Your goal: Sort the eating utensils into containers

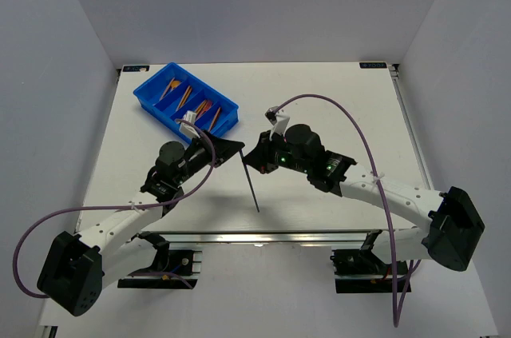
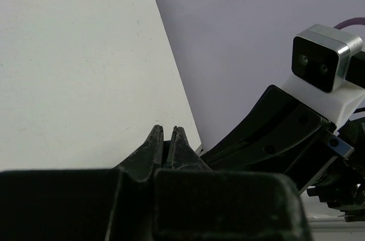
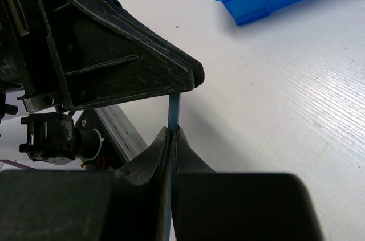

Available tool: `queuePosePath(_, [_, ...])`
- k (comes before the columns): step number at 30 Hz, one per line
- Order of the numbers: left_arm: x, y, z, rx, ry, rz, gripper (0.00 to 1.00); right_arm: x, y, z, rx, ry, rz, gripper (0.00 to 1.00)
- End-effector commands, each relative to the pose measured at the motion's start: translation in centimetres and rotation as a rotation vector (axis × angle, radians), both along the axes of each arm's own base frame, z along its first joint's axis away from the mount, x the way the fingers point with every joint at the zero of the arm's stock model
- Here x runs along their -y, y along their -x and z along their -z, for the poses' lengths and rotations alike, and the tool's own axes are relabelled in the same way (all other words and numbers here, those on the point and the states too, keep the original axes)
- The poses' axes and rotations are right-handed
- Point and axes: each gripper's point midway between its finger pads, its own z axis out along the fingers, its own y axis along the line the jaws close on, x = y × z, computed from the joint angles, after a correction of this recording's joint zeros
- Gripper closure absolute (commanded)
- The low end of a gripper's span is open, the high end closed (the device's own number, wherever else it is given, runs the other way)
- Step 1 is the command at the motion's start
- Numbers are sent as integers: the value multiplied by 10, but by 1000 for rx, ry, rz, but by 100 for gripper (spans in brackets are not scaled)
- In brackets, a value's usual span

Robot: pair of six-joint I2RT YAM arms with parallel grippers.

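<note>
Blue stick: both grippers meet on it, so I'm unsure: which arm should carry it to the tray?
Left, probably. The left gripper is shut on the top end of the blue stick, and the blue tray lies on that arm's side. The right gripper, also holding it, must reach across.

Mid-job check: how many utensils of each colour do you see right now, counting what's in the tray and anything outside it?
Orange utensils in the tray: at least 4 (too small to separate further, some hidden by the arm)
Dark blue stick, outside the tray: 1
Total: at least 5
</note>
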Motion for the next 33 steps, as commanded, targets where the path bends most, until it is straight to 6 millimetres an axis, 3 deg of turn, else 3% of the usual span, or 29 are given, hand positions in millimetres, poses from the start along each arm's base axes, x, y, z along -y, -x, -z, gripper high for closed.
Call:
queuePosePath(1, [11,11,-13,37,-4,74,100,-1,-20,-39,61,-85,52,100])
queuePosePath(3, [8,8,-8,31,-29,50,100,1,-21,-38,61,-77,51,100])
queuePosePath(4, [6,3,-14,47,-41,29,100,4,-23,-38,62,-70,71,88])
queuePosePath(5, [2,-3,-15,82,-102,2,100,7,-25,-36,55,-59,92,63])
queuePosePath(6, [-11,-15,4,22,-211,-80,100,18,-32,-30,52,-26,161,23])
queuePosePath(7, [-13,-16,4,26,-281,-69,100,26,-32,-31,54,-20,188,11])
queuePosePath(8, [-25,-40,-21,110,-380,-168,100,35,-34,-30,56,-7,220,11])
queuePosePath(9, [-40,-44,-7,56,-508,-202,100,47,-37,-25,48,21,253,11])
queuePosePath(10, [-66,-61,-12,56,-623,-343,100,63,-38,-27,54,36,308,11])
queuePosePath(12, [-95,-87,-28,80,-849,-444,100,98,-45,-39,78,38,424,11])
queuePosePath(13, [-128,-101,-38,91,-1009,-587,100,113,-43,-29,67,79,458,11])
queuePosePath(16, [-163,-151,-68,125,-1183,-790,100,149,-41,-44,109,52,551,11])
queuePosePath(17, [-170,-172,-98,200,-1209,-856,100,155,-39,-40,118,57,556,11])
queuePosePath(18, [-183,-199,-83,178,-1268,-872,100,161,-34,-49,137,26,561,11])
queuePosePath(19, [-191,-216,-88,196,-1305,-892,100,163,-32,-51,145,19,559,10])
queuePosePath(20, [-191,-237,-122,257,-1256,-942,100,164,-30,-49,145,20,550,11])
queuePosePath(21, [-200,-264,-102,232,-1305,-951,100,164,-25,-51,148,9,531,11])
queuePosePath(23, [-203,-293,-123,337,-1340,-999,100,164,-23,-47,145,18,520,11])
queuePosePath(24, [-202,-313,-118,347,-1379,-1020,100,164,-24,-46,152,31,518,11])
queuePosePath(26, [-201,-334,-120,389,-1455,-1029,100,165,-24,-43,152,51,510,11])
queuePosePath(27, [-199,-350,-108,391,-1477,-1026,100,162,-22,-43,156,52,483,10])
queuePosePath(29, [-198,-362,-100,420,-1497,-1030,100,156,-19,-43,162,43,446,11])
queuePosePath(31, [-195,-373,-69,416,-1546,-987,100,153,-17,-40,165,39,422,11])
queuePosePath(33, [-195,-378,-55,422,-1552,-992,100,150,-18,-42,173,25,415,11])
